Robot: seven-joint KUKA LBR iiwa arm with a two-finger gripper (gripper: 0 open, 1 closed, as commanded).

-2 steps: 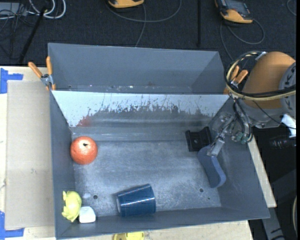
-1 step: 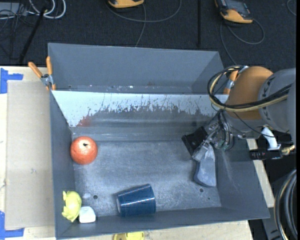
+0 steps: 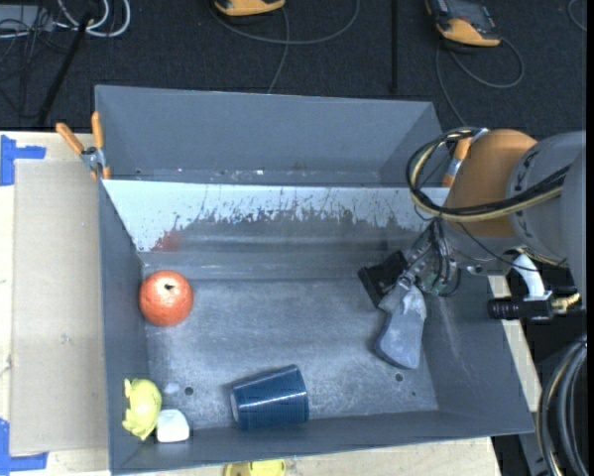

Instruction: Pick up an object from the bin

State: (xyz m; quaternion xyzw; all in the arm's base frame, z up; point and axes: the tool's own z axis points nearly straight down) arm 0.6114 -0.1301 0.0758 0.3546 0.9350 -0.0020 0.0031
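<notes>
A: Gripper (image 3: 413,288) position?

B: Right side of the bin (image 3: 277,137), close to the right wall, about midway between far and near. The arm comes in from the right.

A: Fingers?

B: Open, holding nothing; the grey piece is one of the fingers. The piece is thin where it meets the gripper and widens below it.

A: How does it lie relative to the gripper?

B: It trails off toward the near side and slightly left. The long axis runs roughly far to near, tilted a little left at the lower end. That end looks to be on or just above the floor; cannot tell which.

A: What does the next move turn on?

B: My judgement: a reach to an object. There is no grip on anything yet, and a thin pinch could slip.

A: Anything else nearby?

B: Nothing close. A blue cup (image 3: 269,397) lies on its side near the front wall, well left of the gripper. A red apple (image 3: 166,297) sits at the far left. A yellow toy (image 3: 142,407) and a white lump (image 3: 173,425) are touching in the near-left corner.
</notes>
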